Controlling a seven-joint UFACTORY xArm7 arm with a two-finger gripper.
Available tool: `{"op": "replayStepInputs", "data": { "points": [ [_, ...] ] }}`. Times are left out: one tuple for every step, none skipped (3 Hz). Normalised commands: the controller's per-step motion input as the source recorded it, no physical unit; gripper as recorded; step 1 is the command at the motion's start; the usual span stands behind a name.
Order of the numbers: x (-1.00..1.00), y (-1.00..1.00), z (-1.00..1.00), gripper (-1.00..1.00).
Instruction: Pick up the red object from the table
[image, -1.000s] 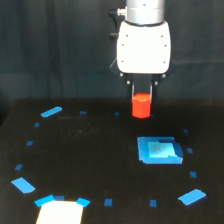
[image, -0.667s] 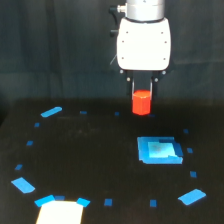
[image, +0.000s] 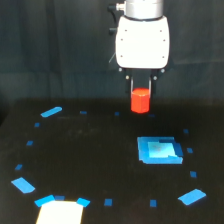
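The red object (image: 140, 100) is a short bright red-orange cylinder held upright between the dark fingers of my gripper (image: 140, 94), which hangs from the white arm head at the top middle. The gripper is shut on it. The cylinder hangs clear above the black table (image: 85, 150), over its far middle part, up and a little to the exterior view's left of the flat blue square (image: 158, 150).
Small blue tape marks ring the table. Larger blue patches lie at the far left (image: 51, 111), near left (image: 23, 185) and near right (image: 191, 196). A pale cream square (image: 60, 212) sits at the front edge. A dark curtain stands behind.
The gripper has risen with the red object in it, lifting it higher above the table. Nothing else has moved.
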Motion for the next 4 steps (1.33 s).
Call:
{"op": "replayStepInputs", "data": {
  "points": [
    [-0.33, 0.11, 0.05, -1.00],
    [0.03, -0.16, 0.31, -1.00],
    [0.05, 0.01, 0.26, -0.92],
    [-0.03, -0.14, 0.24, -1.00]
  ]
}}
